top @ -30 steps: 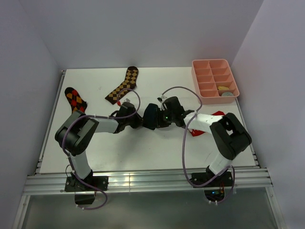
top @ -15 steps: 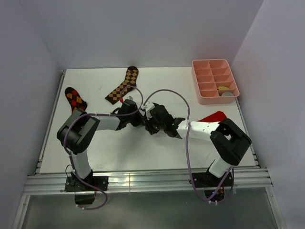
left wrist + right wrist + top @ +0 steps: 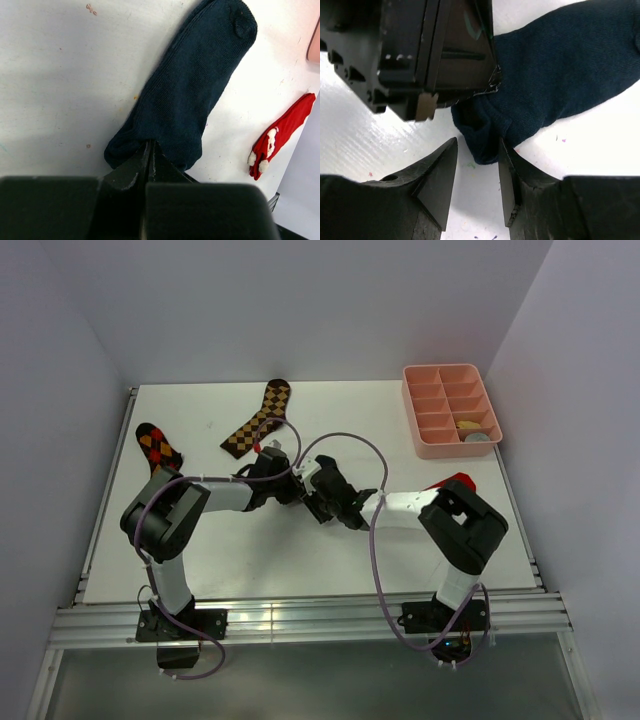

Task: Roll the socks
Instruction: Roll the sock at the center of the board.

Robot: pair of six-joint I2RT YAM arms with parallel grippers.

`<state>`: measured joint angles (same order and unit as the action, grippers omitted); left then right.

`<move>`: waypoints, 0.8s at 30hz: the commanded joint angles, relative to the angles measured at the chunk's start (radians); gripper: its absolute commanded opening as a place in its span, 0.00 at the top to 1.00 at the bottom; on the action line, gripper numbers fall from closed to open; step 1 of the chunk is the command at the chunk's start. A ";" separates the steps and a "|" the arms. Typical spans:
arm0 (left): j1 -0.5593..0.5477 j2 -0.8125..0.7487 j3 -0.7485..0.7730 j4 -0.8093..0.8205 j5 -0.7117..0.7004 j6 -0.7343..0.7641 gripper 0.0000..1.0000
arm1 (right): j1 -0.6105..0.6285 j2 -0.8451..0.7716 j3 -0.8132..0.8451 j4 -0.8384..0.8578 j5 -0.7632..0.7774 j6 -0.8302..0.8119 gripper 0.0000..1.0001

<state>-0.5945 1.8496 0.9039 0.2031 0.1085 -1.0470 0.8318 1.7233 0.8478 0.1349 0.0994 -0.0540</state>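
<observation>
A dark navy sock lies flat on the white table, toe pointing away in the left wrist view. My left gripper is shut on its cuff edge. My right gripper is open, its fingers either side of the bunched cuff end of the navy sock, right beside the left gripper. From above, both grippers meet mid-table and hide most of the sock. A mustard yellow sock and a grey sock sit in compartments of the pink tray.
A brown argyle sock lies at the back centre and a red-orange checkered sock at the left edge. A red sock with white trim lies to the right, partly behind the right arm. White walls enclose the table.
My right gripper has turned and lowered a little beside the left gripper, and its jaws have opened wider around the cuff end. The left gripper has stayed shut on the sock.
</observation>
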 commanded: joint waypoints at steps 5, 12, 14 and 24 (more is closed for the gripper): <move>-0.004 0.030 0.007 -0.067 -0.004 0.044 0.97 | 0.006 0.004 0.025 0.072 0.057 -0.007 0.54; -0.004 0.028 0.010 -0.068 0.000 0.045 0.98 | 0.006 -0.001 0.045 0.069 0.060 -0.020 0.54; -0.004 0.025 0.010 -0.070 0.002 0.047 0.98 | 0.006 0.024 0.059 0.060 0.063 -0.020 0.54; -0.004 0.023 0.013 -0.070 0.007 0.053 1.00 | 0.006 0.125 0.123 -0.067 0.034 0.032 0.71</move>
<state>-0.5838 1.8500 0.9054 0.2001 0.1181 -1.0363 0.8333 1.8107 0.9298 0.1310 0.1371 -0.0479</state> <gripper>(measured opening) 0.012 0.330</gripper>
